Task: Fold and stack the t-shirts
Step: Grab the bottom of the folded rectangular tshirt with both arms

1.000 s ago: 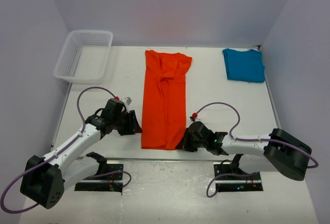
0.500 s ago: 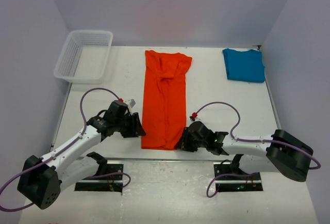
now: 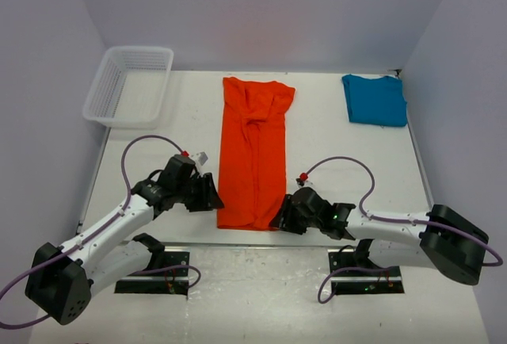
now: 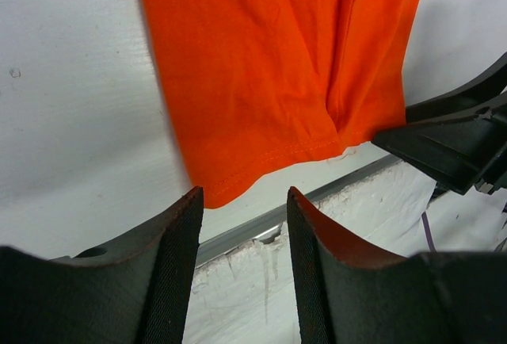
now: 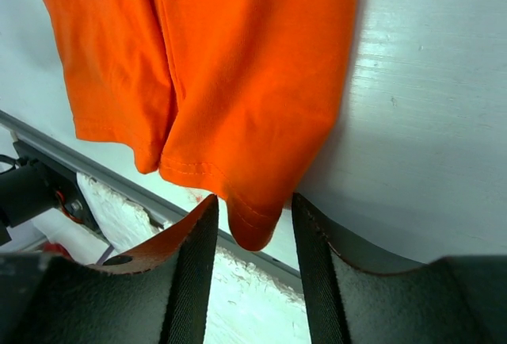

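The orange-red t-shirt [image 3: 252,150] lies folded lengthwise in a long strip down the middle of the table, hem at the near edge. My left gripper [image 3: 215,200] is open beside the hem's left corner [image 4: 214,189], not touching it. My right gripper [image 3: 277,221] is open with the hem's right corner [image 5: 255,229] lying between its fingers. The orange-red shirt fills the top of the left wrist view [image 4: 269,66] and the right wrist view [image 5: 206,66]. The teal-blue t-shirt [image 3: 375,100] lies folded at the back right.
A white mesh basket [image 3: 131,85] stands at the back left corner. The table's near edge has a metal rail [image 4: 317,197] just under both grippers. Grey walls close in the table on three sides.
My left gripper has moved right, up to the shirt's near left corner. My right gripper has shifted slightly at the near right corner. The shirts have not moved.
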### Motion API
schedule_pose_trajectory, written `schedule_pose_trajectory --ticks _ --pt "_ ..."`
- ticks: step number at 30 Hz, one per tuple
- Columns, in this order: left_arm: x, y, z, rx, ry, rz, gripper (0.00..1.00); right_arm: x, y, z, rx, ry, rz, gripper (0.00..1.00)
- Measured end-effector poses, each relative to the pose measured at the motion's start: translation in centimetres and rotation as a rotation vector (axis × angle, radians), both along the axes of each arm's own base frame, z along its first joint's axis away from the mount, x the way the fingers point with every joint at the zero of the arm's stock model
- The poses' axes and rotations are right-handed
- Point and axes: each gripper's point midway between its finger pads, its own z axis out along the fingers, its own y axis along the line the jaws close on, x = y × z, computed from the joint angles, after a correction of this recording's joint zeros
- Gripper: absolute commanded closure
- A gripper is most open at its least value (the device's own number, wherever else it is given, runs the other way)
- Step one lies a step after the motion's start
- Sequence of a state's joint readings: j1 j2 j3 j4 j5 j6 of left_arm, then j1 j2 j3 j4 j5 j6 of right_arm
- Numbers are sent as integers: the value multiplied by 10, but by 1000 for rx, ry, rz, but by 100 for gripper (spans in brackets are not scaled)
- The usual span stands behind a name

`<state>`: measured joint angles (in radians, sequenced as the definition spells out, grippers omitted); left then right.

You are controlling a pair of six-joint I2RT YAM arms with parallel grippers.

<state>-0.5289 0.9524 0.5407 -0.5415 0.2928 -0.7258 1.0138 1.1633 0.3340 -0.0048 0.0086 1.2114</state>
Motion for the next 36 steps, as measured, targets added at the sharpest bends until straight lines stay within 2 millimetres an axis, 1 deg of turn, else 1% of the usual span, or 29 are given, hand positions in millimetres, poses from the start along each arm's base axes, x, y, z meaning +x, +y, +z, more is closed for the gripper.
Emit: schedule_pose_trajectory --ticks 5,7,8,10,11,12,24,32,36 --pt "-2 1 -2 4 6 -4 51 -1 -4 -3 -10 12 -20 65" --pt "-4 1 -4 8 12 -4 51 -1 -5 -4 -12 17 -29 70" --pt "-5 2 -5 9 14 -4 51 -1 -7 -5 -14 18 -34 79" --pt "-6 2 -6 11 18 -4 51 -2 -10 -8 -25 20 -43 89" --pt "-6 3 -6 13 20 -4 51 -2 -11 -9 -29 23 -47 99" --pt "-7 3 -6 13 21 -4 51 -2 -12 -10 -32 25 -49 100" --pt "-14 2 -9 21 41 -15 49 -2 -11 -11 -30 27 -50 100" --pt "-24 2 -21 14 87 -13 47 -2 -9 -10 -24 26 -48 100" --pt "-32 4 -36 27 135 -12 47 -1 -9 -10 -23 25 -48 100"
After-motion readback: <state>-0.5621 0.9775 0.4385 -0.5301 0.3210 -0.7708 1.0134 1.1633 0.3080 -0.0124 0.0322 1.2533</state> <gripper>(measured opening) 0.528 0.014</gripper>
